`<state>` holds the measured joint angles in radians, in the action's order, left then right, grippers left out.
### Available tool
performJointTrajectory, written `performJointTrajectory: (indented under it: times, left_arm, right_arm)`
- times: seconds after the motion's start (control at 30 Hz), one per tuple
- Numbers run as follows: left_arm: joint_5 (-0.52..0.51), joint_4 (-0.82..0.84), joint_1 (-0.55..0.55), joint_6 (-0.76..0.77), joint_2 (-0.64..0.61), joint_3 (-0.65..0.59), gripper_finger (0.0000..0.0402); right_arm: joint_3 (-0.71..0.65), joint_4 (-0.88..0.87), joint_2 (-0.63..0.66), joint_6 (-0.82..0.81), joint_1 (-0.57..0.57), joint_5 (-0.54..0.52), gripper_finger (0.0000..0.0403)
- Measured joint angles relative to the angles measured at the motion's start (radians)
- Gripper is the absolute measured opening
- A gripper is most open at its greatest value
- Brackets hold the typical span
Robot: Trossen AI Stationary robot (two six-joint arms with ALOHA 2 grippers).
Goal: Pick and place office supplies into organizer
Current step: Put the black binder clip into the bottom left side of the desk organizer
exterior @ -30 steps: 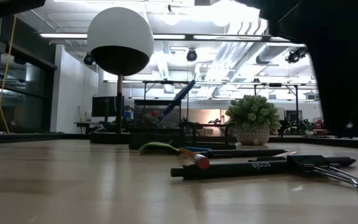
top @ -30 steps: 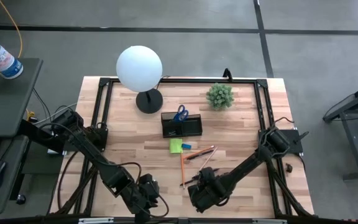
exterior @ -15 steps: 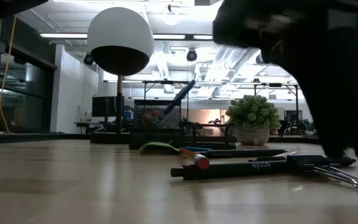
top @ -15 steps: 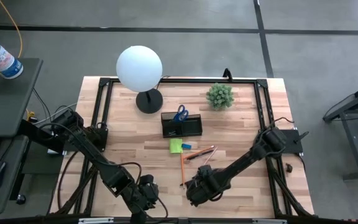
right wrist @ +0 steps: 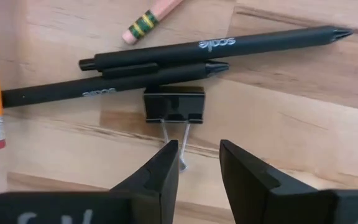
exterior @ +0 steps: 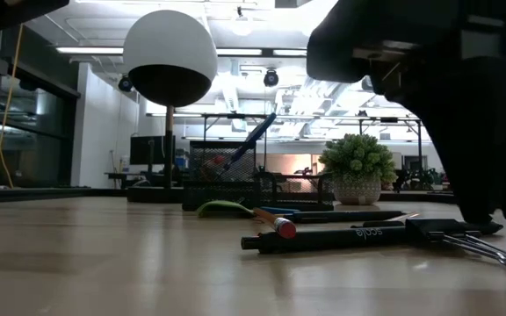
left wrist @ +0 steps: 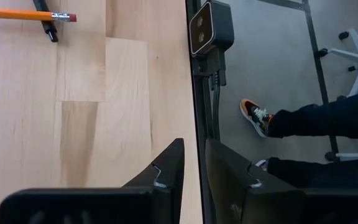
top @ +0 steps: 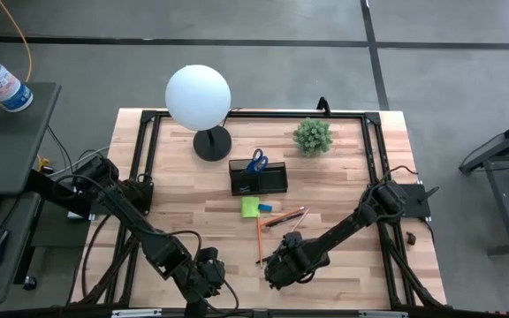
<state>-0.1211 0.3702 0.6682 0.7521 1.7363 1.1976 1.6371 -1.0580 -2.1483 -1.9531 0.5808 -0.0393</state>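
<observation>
The dark organizer point(top: 259, 177) stands mid-table with blue-handled scissors point(top: 256, 161) upright in it. In front of it lie a lime-green sticky-note pad point(top: 249, 207), a small blue block point(top: 265, 208), an orange pencil point(top: 261, 237) and dark pens point(right wrist: 210, 45). A black clip point(right wrist: 173, 104) lies flat against the pens, its wire handles point(right wrist: 176, 138) reaching toward my right gripper point(right wrist: 197, 158). That gripper points down, open, just above the handles' ends. My left gripper point(top: 208, 276) hangs over the near edge, its fingers point(left wrist: 174, 168) slightly apart and holding nothing.
A white globe lamp point(top: 198, 97) and a small potted plant point(top: 312, 135) stand behind the organizer. A light pencil with a pink eraser point(right wrist: 151, 15) lies beside the pens. The table's black frame rail point(left wrist: 194, 74) runs past my left gripper; a person's legs and shoe point(left wrist: 257, 118) show beyond it.
My right gripper has moved a little down, ending over the clip's wire handles, still open. The supplies on the table have not moved.
</observation>
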Motion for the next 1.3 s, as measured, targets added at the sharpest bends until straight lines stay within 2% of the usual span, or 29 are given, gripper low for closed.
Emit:
performJointTrajectory:
  times: [1.3]
  left_arm:
    - [-0.014,-0.006,0.0,0.005,0.0,0.0,0.0056]
  right_arm:
    - [0.0,0.008,0.0,0.096,0.0,-0.021,0.0108]
